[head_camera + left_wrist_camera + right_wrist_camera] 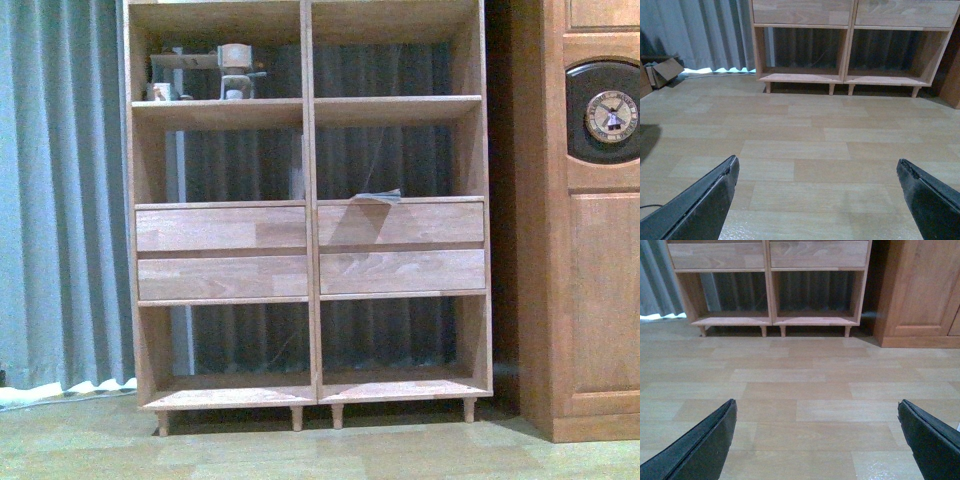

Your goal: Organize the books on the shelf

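On the left gripper [816, 161] and the right gripper [816, 403] alike, the dark, wedge-shaped fingers [705, 205] were spread wide, gripping nothing above the pale plank floor [800, 130]. The light-wood shelf [308, 150], boxy with smooth drawer fronts and peg legs, stood at twelve o'clock, with what looked like a thin floppy book [378, 195] flat atop its right drawers. A darker cabinet [600, 300] stood at two o'clock.

In the front view the shelf [308, 200] is cut off at 12 o'clock. The dark cabinet [590, 300] at 3 o'clock loses its top and right side. The small objects [235, 72] at 11 o'clock are too blurred to name. The thin grey thing [375, 195] above the right drawers cannot be identified. The picture edge cuts the fingers of the left gripper [816, 162] and of the right gripper [816, 402].
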`<move>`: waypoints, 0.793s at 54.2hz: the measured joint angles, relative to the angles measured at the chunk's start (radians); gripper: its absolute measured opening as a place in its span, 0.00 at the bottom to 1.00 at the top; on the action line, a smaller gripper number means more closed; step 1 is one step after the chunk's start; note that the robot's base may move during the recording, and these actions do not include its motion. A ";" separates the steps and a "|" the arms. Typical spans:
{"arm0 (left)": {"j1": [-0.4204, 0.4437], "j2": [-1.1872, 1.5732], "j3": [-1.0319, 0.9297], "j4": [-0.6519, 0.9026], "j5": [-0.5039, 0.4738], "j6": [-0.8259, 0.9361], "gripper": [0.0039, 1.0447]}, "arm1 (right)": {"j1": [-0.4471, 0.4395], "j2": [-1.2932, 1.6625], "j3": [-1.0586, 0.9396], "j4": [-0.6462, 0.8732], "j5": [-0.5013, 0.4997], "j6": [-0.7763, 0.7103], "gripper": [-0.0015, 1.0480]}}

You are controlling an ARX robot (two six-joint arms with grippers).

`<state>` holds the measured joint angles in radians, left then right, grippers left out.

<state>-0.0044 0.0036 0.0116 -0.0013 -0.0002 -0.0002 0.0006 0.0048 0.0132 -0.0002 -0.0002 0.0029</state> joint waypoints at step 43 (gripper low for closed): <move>0.000 0.000 0.000 0.000 0.000 0.000 0.93 | 0.000 0.000 0.000 0.000 0.000 0.000 0.93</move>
<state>-0.0044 0.0036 0.0116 -0.0013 -0.0002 -0.0002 0.0006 0.0044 0.0132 -0.0002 -0.0002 0.0032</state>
